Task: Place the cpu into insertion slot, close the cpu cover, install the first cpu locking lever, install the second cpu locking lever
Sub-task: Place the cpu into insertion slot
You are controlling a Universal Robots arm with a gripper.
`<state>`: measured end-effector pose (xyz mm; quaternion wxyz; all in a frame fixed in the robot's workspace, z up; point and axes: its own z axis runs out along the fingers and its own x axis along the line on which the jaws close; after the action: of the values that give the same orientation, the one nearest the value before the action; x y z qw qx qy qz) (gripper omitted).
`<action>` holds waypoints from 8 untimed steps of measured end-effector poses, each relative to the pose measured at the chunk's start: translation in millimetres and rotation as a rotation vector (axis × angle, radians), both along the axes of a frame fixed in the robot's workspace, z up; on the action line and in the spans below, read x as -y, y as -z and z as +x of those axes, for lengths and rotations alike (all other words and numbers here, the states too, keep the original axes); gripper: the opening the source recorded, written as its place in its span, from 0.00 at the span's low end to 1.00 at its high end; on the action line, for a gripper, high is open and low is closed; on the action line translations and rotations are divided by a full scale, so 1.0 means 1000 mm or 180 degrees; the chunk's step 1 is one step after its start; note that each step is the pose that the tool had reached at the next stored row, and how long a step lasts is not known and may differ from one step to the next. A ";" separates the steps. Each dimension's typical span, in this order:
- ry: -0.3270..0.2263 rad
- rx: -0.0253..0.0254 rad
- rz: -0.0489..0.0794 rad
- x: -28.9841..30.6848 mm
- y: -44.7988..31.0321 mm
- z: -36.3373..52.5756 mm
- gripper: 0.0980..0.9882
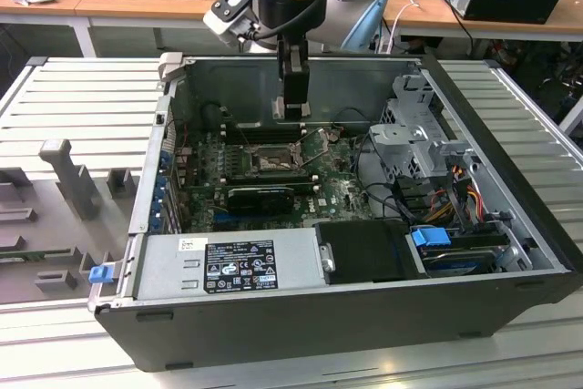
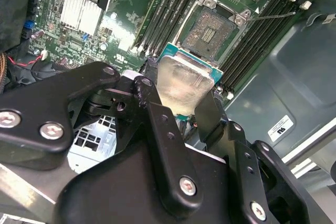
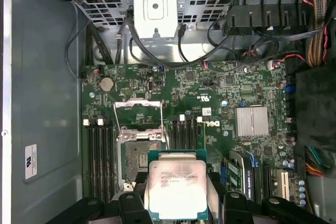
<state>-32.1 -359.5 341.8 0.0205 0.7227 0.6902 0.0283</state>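
A: How far along is the work judged to be?

B: An open computer case (image 1: 364, 316) is seen on the surface (image 1: 82, 88), and the motherboard (image 1: 337, 193) lies inside it. The tool (image 1: 291, 108) is held above the board, and it is closed on the cpu (image 3: 177, 190) at two opposite edges.

A: Is the cpu seated?

B: No. It is carried in the air, near the insertion slot (image 3: 137, 158) but apart from it, and the pin field is bare. The cpu cover (image 3: 138, 129) is tilted open, and a locking lever (image 2: 270, 16) is seen free. So no step is judged finished: placing, closing and both levers are left.
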 end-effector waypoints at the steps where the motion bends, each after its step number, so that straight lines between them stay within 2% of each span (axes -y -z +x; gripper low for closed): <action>1: 0.0001 -0.0001 0.0000 0.0000 0.0003 0.0000 0.48; 8: 0.0015 -0.0017 -0.0001 0.0000 0.0045 0.0000 0.48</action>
<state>-32.0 -359.5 337.4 0.0188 0.7244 0.6886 0.0262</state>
